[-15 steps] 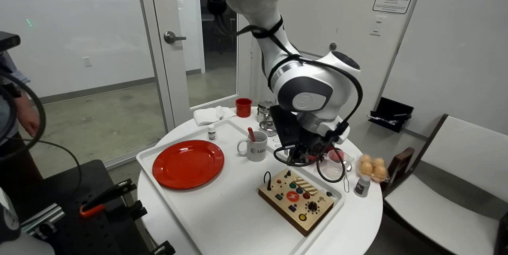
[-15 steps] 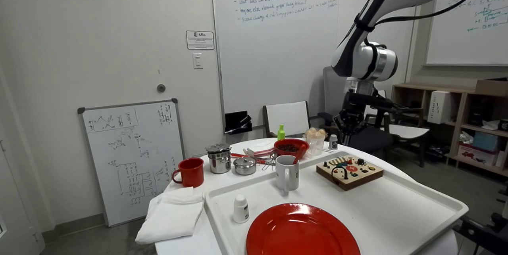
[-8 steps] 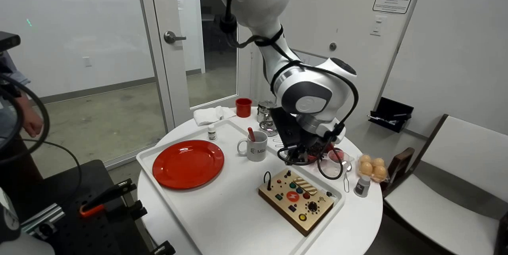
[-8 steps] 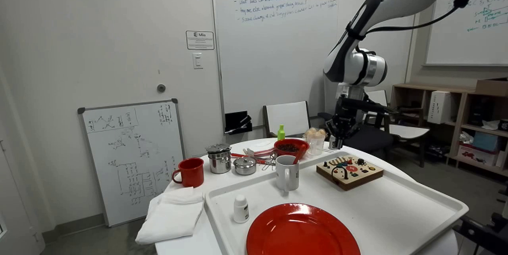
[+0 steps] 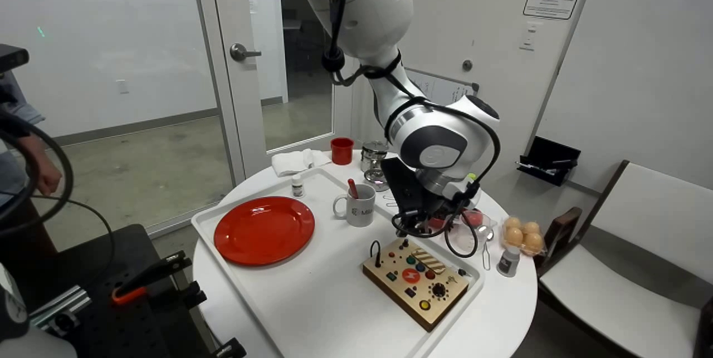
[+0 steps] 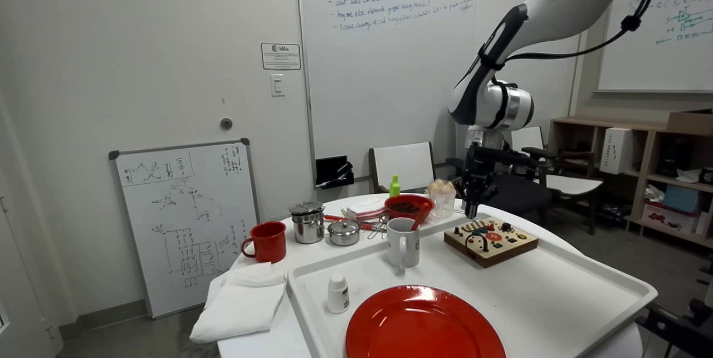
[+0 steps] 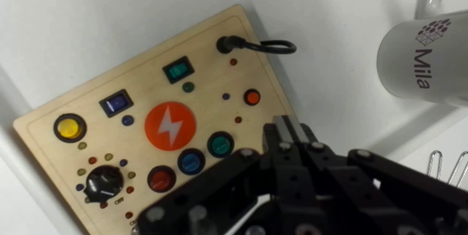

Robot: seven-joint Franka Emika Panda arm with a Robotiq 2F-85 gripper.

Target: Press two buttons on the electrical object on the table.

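The electrical object is a flat wooden board on the white table (image 5: 504, 313), in both exterior views (image 5: 399, 285) (image 6: 465, 248) and the wrist view (image 7: 212, 118). In the wrist view its top carries an orange button (image 7: 252, 97), a yellow button (image 7: 69, 128), green (image 7: 178, 69) and blue (image 7: 116, 103) rocker switches, and round green (image 7: 221, 145), blue (image 7: 191, 161) and red (image 7: 161, 179) buttons. My gripper (image 7: 286, 118) is shut and empty, its fingertips over the board's edge near the orange button. In an exterior view the gripper (image 6: 472, 214) points down just above the board's far edge.
The board lies in a white tray (image 6: 590, 285) with a raised rim. A white mug (image 5: 361, 206), a red plate (image 5: 264, 230) and a small white bottle (image 5: 297, 186) stand in the tray. A red bowl (image 6: 396, 210) and clear cup (image 6: 444, 206) stand behind it.
My gripper has moved down and across toward the board, from behind the tray's rim to its far edge. The board and the other things have not moved.
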